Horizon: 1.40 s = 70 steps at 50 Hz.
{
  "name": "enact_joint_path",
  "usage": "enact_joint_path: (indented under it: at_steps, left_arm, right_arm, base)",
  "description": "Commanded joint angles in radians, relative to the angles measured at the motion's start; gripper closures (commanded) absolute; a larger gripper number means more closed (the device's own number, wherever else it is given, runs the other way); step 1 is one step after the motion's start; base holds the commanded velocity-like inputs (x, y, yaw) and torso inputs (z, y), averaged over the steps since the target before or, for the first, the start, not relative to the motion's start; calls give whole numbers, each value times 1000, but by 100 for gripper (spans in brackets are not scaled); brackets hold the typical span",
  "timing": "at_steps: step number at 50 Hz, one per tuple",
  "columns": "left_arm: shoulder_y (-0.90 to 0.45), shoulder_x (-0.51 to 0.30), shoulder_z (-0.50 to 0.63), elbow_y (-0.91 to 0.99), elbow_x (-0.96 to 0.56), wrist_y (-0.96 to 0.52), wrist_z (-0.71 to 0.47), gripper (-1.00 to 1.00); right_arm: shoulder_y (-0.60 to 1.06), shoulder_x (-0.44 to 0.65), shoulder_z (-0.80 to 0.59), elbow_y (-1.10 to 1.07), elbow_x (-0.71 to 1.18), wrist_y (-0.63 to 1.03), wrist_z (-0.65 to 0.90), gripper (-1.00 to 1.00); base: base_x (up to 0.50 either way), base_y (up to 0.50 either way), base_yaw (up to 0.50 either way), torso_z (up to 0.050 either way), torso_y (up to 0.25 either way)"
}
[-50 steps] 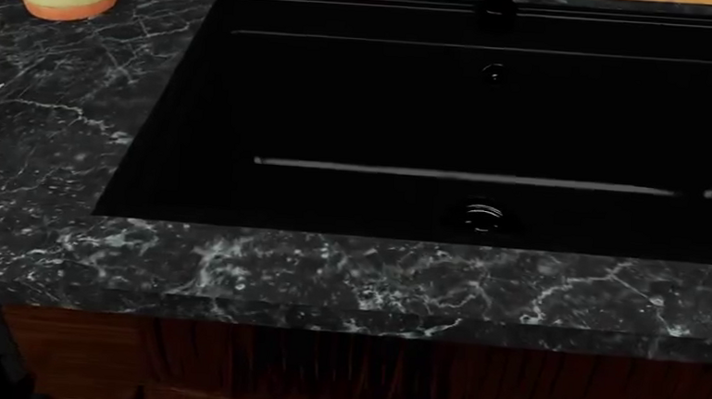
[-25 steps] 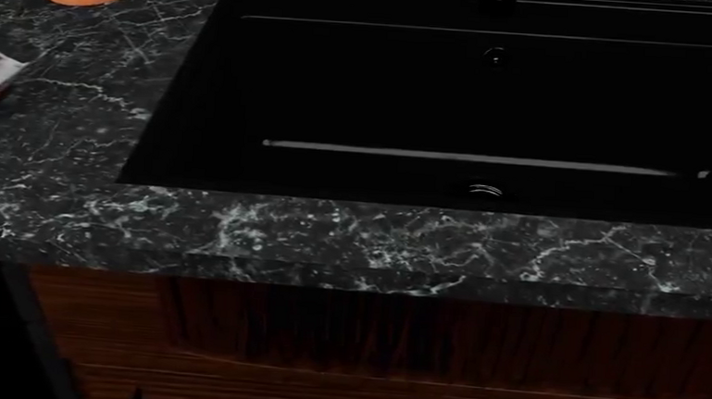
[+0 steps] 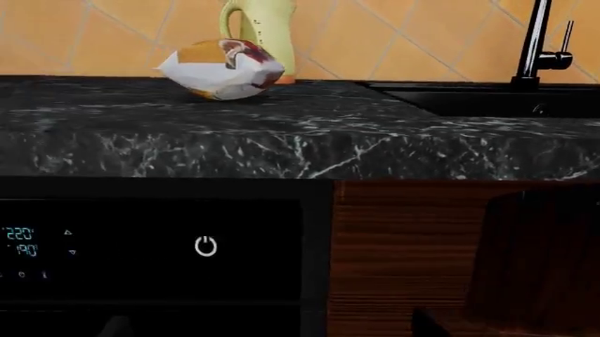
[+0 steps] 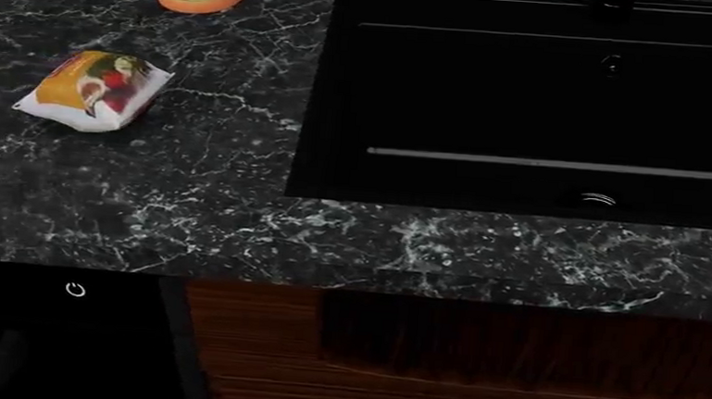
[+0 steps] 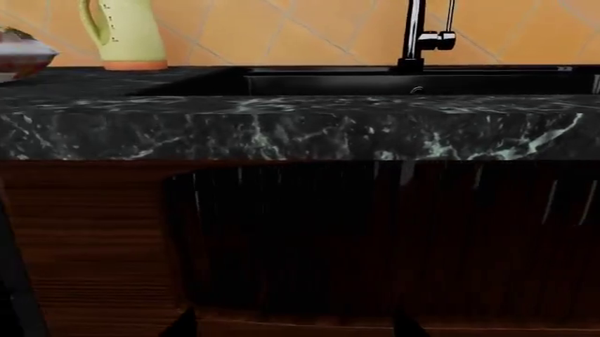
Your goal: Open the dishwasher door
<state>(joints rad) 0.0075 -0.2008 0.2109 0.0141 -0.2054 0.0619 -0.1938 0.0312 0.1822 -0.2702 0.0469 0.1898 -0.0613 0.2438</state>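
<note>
The glossy black dishwasher door [image 3: 150, 260], its strip showing cyan digits and a white power icon, sits closed under the black marble tabletop [image 4: 208, 200] (left of the reddish-brown wood-grain cabinet panel [image 3: 403, 260]). Neither tool's grip can be told.

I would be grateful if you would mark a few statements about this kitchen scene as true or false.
1. The snack bag lies inside the sink basin. False: it lies on the marble countertop, left of the sink.
2. The dishwasher door shows a white power icon. True.
3. The pitcher is blue. False: pale yellow-green with an orange base.
4. A black faucet stands behind the sink. True.
5. The cabinet panel under the sink is wood-grained. True.
</note>
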Motion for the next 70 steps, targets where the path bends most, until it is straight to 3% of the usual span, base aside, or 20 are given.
enact_joint_path:
  at_steps: [1, 30, 46, 70]
  left_arm:
    - [-1, -5, 5, 1, -2, 2, -7, -100]
    - [1, -14, 15, 12, -15, -6, -24, -100]
    - [-13, -12, 9, 8, -41, -42, -46, -100]
    - [7, -14, -10, 32, -106, -28, -45, -100]
  right_arm:
    - [1, 3, -7, 4, 6, -8, 2, -100]
    - [-7, 15, -14, -13, 23, -13, 20, -100]
    - [-14, 18, -10, -11, 43, -31, 26, -100]
    - [-21, 28, -23, -35, 45, -23, 45, -100]
  base:
    - [0, 500, 0, 0, 0]
    - [0, 500, 0, 0, 0]
    - [0, 0, 0, -3, 0]
    - [0, 0, 0, -50, 0]
